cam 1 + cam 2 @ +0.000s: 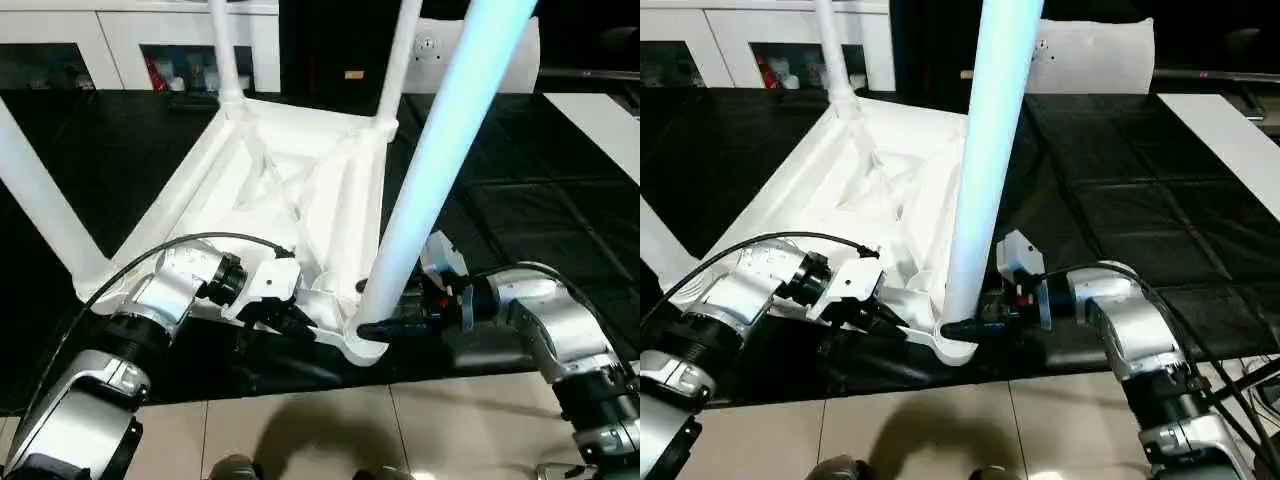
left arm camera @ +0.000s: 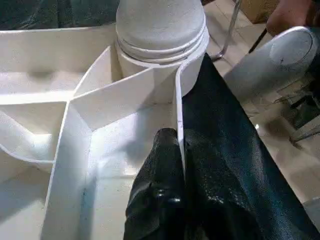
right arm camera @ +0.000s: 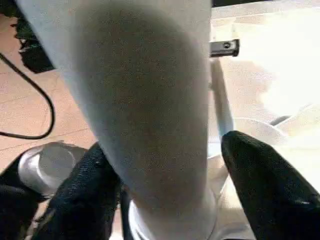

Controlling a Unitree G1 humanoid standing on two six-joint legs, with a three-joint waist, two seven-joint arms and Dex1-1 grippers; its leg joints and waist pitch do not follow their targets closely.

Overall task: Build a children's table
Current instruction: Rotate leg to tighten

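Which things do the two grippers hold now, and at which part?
Left gripper pinches the tabletop by its rim. Right gripper brackets the near leg at its base; grip uncertain.

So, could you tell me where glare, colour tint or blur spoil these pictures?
Left eye view: the near leg glows bluish and overexposed. Right eye view: the same tint on that leg, and a shadow on the floor tiles. Right wrist view: the leg looms close and soft, with the tabletop washed out. Left wrist view: evenly lit, the socket sharp.

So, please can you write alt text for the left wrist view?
The left gripper pinches the rim of the upturned white tabletop, jaws shut on it. Just beyond, a leg sits in its corner socket.
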